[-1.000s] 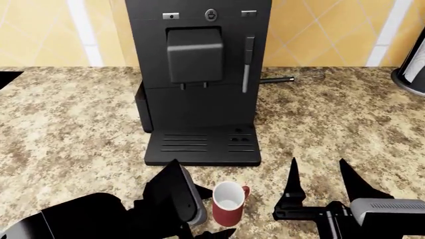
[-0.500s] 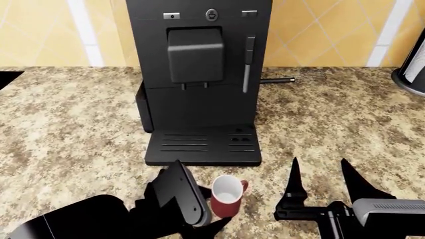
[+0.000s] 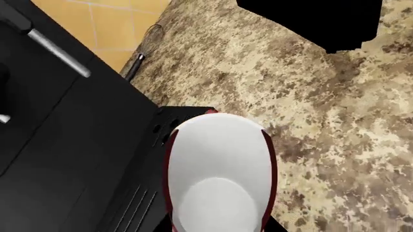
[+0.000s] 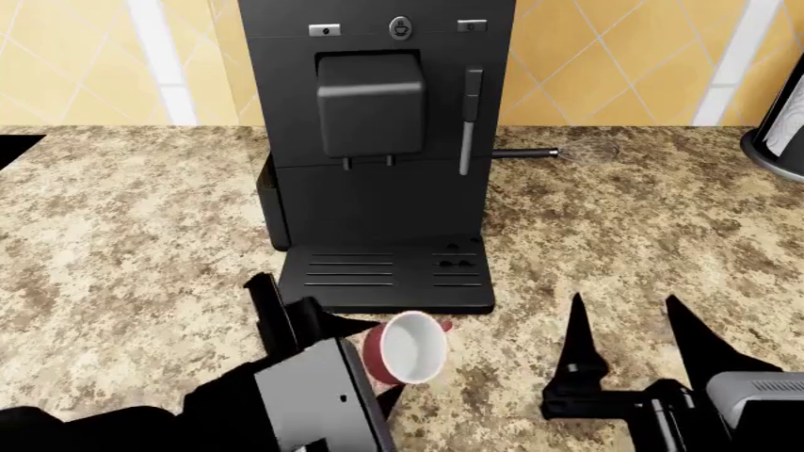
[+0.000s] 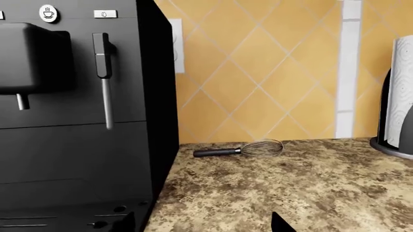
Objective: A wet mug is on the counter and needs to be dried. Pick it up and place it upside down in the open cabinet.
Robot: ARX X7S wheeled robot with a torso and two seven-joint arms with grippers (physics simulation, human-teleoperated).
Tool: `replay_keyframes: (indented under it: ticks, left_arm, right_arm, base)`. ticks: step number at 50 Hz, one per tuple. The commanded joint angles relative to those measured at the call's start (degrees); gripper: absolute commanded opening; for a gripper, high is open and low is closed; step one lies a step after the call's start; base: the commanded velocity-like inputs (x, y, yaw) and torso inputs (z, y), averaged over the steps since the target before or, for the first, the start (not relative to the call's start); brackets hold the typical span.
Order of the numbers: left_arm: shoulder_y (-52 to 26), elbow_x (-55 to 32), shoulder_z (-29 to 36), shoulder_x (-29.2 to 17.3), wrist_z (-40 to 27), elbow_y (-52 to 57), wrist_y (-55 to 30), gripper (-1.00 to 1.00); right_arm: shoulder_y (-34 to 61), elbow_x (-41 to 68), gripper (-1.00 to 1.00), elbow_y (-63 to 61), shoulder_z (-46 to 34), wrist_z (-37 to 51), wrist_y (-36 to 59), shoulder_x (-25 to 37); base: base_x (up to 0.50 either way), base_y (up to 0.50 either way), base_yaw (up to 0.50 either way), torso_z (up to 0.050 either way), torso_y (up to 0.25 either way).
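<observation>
The dark red mug (image 4: 409,350) with its white inside hangs tilted just above the counter (image 4: 126,235), its mouth turned up toward the head camera and its handle (image 4: 436,325) pointing at the coffee machine. My left gripper (image 4: 358,363) is shut on the mug from the near side. In the left wrist view the mug (image 3: 219,174) fills the lower middle, with a dark finger at each side of it along the frame's edge. My right gripper (image 4: 641,353) stands open to the mug's right with nothing in it; its fingertips frame bare counter (image 5: 258,188). The open cabinet is out of view.
A tall black coffee machine (image 4: 377,141) stands right behind the mug, its drip tray (image 4: 383,273) close to it. A whisk (image 5: 242,151) lies behind on the right. A paper towel holder (image 4: 785,122) is at the far right edge. The tiled wall (image 4: 603,56) backs the counter.
My left gripper has lifted the mug off the counter, tilted it and carried it a little toward the machine, the arm rotating. The right gripper has drifted slightly right and down.
</observation>
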Motion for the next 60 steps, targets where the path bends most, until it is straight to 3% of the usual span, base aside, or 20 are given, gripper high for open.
replay_keyframes:
  ticks: [1, 7, 11, 15, 19, 24, 31, 36, 38, 39, 40, 42, 44, 45, 51, 60]
  left_arm:
    - [-37.21, 1.25, 46.59, -8.30, -28.08, 4.35, 6.42, -1.00]
    - [-50.90, 10.68, 71.62, -1.88, -44.95, 4.30, 3.16, -1.00]
    - [-55.38, 25.13, 88.81, 3.86, -55.66, 3.21, -2.10, -1.00]
    - [-58.91, 31.47, 98.23, 8.28, -63.78, 4.23, -5.43, -1.00]
    - [-63.24, 28.45, 106.05, 15.21, -76.83, 4.26, -8.63, -1.00]
    - [-62.01, 35.53, 113.63, 20.24, -80.68, 4.31, -14.71, -1.00]
    - [-62.84, 50.86, 128.53, 25.97, -80.71, -1.14, -15.57, -1.00]
    - [-64.10, 62.17, 135.76, 27.16, -79.53, -7.03, -15.57, -1.00]
    - [-63.21, 78.97, 140.86, 22.80, -66.17, -10.19, -15.57, -1.00]
    - [-61.73, 87.57, 141.06, 21.74, -57.58, -13.04, -15.56, -1.00]
    - [-60.27, 96.16, 141.06, 16.57, -48.98, -17.61, -12.39, -1.00]
    - [-59.37, 113.35, 140.80, 14.22, -31.79, -20.71, -11.83, -1.00]
    - [-59.19, 130.54, 139.99, 13.74, -30.15, -22.33, -11.72, -1.00]
    - [-59.16, 133.35, 139.54, 13.54, -30.08, -22.78, -11.52, -1.00]
    - [-58.37, 134.86, 137.37, 12.69, -30.12, -23.81, -10.50, -1.00]
    - [-57.70, 135.01, 135.04, 11.87, -30.18, -23.66, -8.95, -1.00]
  right_arm:
    - [1.84, 12.44, 1.00, -4.90, 5.51, 0.26, 9.65, 6.41]
    - [4.76, 27.24, 1.00, -6.05, 10.62, 1.61, 18.28, 13.93]
    - [7.02, 40.36, 1.00, -6.29, 15.62, 5.45, 22.68, 20.76]
    - [8.11, 47.43, 1.00, -6.17, 18.00, 8.05, 23.89, 24.75]
    - [9.61, 54.94, 1.00, -4.62, 18.97, 9.06, 24.26, 28.48]
    - [12.32, 65.41, 1.00, -0.81, 18.05, 7.60, 24.43, 33.84]
    - [18.65, 75.81, 1.00, 5.95, 13.82, 4.44, 24.88, 40.01]
    - [19.27, 80.14, 1.00, 8.67, 14.35, 1.98, 25.03, 42.03]
    - [19.60, 81.82, 1.00, 9.76, 14.30, 0.85, 25.11, 42.66]
    - [19.86, 82.60, 1.00, 10.45, 14.25, 0.88, 24.90, 42.94]
    - [20.30, 83.62, 1.00, 11.18, 13.91, 0.22, 25.00, 43.43]
    - [21.57, 85.75, 1.00, 12.84, 12.54, -1.15, 25.38, 44.70]
    - [23.42, 87.76, 1.00, 14.45, 10.18, -3.00, 26.23, 46.10]
    - [24.57, 88.74, 1.00, 15.41, 8.75, -4.06, 26.75, 46.74]
    - [30.86, 93.47, 1.00, 18.80, 2.57, -8.36, 29.21, 48.89]
    - [37.80, 95.33, 1.00, 19.81, -3.25, -7.32, 30.46, 49.01]
  base:
    - [0.00, 0.00, 0.00, 0.000, 0.000]
    - [0.00, 0.00, 0.00, 0.000, 0.000]
    - [0.00, 0.00, 0.00, 0.000, 0.000]
    - [0.00, 0.00, 0.00, 0.000, 0.000]
    - [0.00, 0.00, 0.00, 0.000, 0.000]
    - [0.00, 0.00, 0.00, 0.000, 0.000]
    - [0.00, 0.00, 0.00, 0.000, 0.000]
    - [0.00, 0.00, 0.00, 0.000, 0.000]
    - [0.00, 0.00, 0.00, 0.000, 0.000]
    - [0.00, 0.00, 0.00, 0.000, 0.000]
    - [0.00, 0.00, 0.00, 0.000, 0.000]
    - [0.00, 0.00, 0.00, 0.000, 0.000]
    - [0.00, 0.00, 0.00, 0.000, 0.000]
    - [0.00, 0.00, 0.00, 0.000, 0.000]
    - [0.00, 0.00, 0.00, 0.000, 0.000]
    - [0.00, 0.00, 0.00, 0.000, 0.000]
